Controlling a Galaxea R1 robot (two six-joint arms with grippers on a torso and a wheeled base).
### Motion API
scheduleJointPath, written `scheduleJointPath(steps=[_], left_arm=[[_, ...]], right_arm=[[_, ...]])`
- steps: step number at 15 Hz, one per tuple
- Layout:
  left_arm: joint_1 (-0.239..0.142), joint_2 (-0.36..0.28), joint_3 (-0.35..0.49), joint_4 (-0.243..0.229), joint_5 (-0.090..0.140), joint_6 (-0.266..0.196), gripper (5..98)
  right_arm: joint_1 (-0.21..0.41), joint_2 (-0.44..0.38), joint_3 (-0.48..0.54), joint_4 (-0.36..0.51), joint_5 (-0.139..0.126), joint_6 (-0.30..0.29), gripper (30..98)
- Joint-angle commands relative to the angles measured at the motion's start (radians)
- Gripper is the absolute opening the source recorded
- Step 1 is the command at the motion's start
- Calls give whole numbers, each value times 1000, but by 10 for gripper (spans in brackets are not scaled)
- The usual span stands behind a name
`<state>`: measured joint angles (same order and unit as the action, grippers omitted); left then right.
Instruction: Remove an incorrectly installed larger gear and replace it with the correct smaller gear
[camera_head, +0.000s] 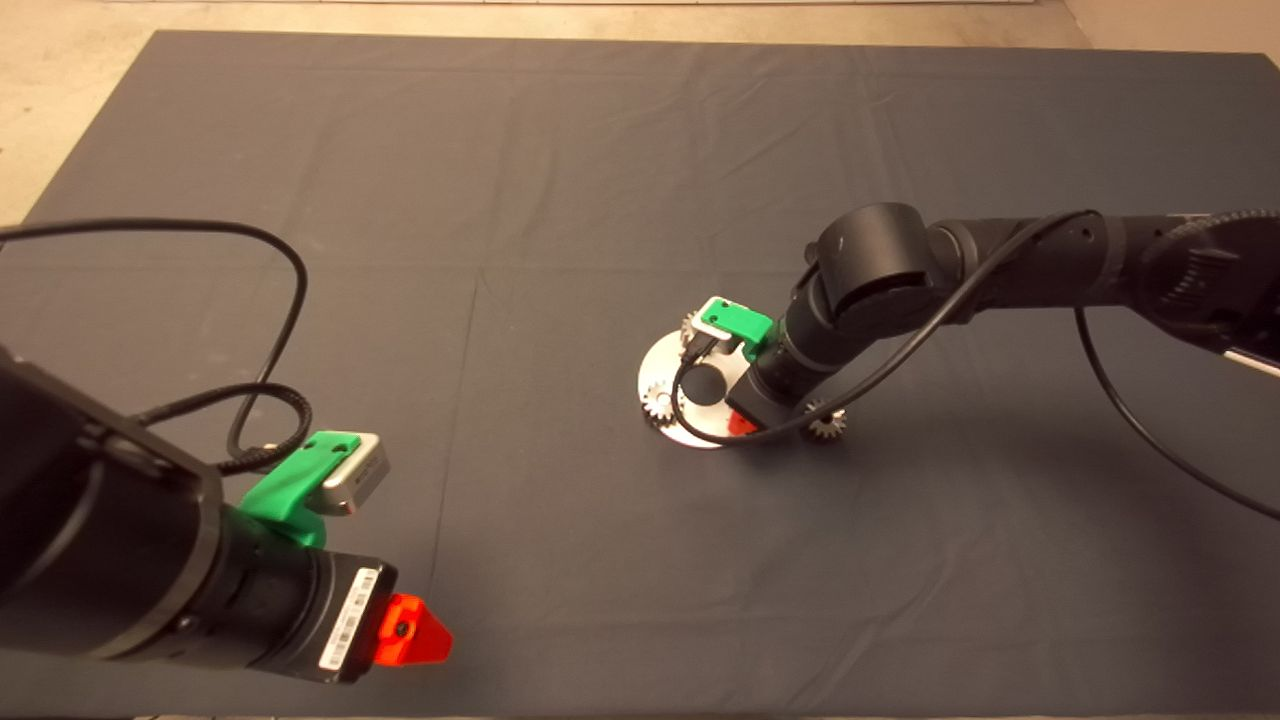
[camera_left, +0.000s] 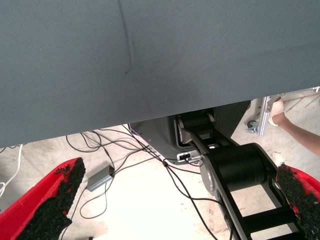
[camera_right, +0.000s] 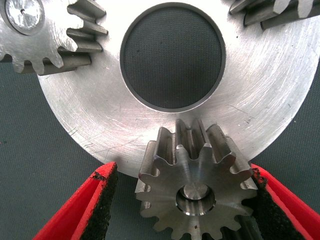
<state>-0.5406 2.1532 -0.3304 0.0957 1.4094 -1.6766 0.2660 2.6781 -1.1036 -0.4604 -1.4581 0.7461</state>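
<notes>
Right gripper (camera_right: 182, 200) fingers spread around smaller gear on round metal plate (camera_right: 260, 115), one pad touching its teeth, larger gear just beside arm, left gripper (camera_left: 175, 210) wide open, parked.

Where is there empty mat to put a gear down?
Bare mat stretches along the far edge, and between the left gripper and the round plate. It is crowded at the plate: the right gripper brackets the smaller gear, and the larger gear lies beside.
</notes>
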Motion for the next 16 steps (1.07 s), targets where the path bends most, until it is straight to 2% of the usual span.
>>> scheduleJointPath(steps=[1,3,6,7,10,11,16], left_arm=[[-4,1,18,-11,0,1,983],[-4,1,18,-11,0,1,982],[-4,1,18,-11,0,1,982],[-4,1,18,-11,0,1,982],[2,1,18,-11,0,1,982],[2,1,18,-11,0,1,983],[2,1,18,-11,0,1,983]], right_arm=[[18,-7,7,-37,-5,-4,649],[18,-14,12,-37,-16,-3,607],[18,-19,13,-37,-30,-4,604],[18,-27,15,-37,-28,-4,568],[18,-30,18,-37,-28,-4,546],[18,-30,18,-37,-28,-4,519],[18,-23,24,-37,-28,-1,511]])
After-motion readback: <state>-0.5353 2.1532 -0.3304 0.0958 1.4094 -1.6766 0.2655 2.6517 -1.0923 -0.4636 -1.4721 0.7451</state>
